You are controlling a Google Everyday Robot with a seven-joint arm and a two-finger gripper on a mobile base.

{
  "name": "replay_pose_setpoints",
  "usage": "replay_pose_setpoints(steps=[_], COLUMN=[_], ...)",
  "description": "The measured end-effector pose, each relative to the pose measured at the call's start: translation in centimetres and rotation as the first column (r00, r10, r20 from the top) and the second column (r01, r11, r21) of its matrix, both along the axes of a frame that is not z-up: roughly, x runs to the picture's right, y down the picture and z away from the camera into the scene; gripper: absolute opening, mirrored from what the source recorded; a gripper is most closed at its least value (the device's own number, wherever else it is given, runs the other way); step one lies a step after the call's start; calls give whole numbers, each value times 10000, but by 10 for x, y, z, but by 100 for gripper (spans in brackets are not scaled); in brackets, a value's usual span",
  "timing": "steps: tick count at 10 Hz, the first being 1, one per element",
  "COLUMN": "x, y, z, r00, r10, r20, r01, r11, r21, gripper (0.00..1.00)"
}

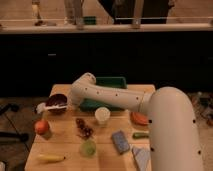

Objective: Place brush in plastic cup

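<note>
Gripper (68,104) sits at the far left of the wooden table (65,137), at the end of the white arm (115,97), and is mostly hidden behind the arm's last joint. It is clenched on the handle of the brush (51,106).

One brush is present. It lies roughly level and points left from the gripper, above the dark red bowl (56,100), with its white head just past the bowl's left rim.

One plastic cup (88,148), translucent green, stands upright near the front centre of the table, well apart from the brush.

One white cup (102,115) stands upright between the plastic cup and the green tray (110,81), which lies at the far centre.

Bowls number two: the dark red one, and an orange bowl (139,119) at right, partly covered by the arm.

One banana (50,158) lies at the near left. One red-orange round fruit (41,126) sits at the left edge. One dark reddish cluster (84,128) lies left of the white cup; what it is cannot be told.
</note>
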State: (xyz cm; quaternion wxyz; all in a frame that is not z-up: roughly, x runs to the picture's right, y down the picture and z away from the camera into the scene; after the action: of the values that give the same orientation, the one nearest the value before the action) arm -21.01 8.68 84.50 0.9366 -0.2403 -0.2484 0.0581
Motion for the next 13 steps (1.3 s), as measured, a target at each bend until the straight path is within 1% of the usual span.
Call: replay_pose_setpoints(steps=[3, 6, 8, 9, 10, 12, 13], x=[11, 12, 15, 17, 19, 24, 27], y=[-16, -25, -31, -34, -38, -42, -37], z=[-14, -21, -28, -32, -41, -57, -69], r00=[9996, 9987, 9967, 9949, 9908, 9831, 9754], r10=[245, 407, 630, 758, 908, 942, 834], r20=[112, 312, 506, 664, 1003, 1571, 2041], r01=[-250, -427, -671, -818, -1012, -1135, -1117], r11=[9988, 9969, 9942, 9923, 9894, 9864, 9850], r21=[421, 662, 838, 934, 1041, 1190, 1315], gripper=[0, 0, 0, 0, 0, 0, 0])
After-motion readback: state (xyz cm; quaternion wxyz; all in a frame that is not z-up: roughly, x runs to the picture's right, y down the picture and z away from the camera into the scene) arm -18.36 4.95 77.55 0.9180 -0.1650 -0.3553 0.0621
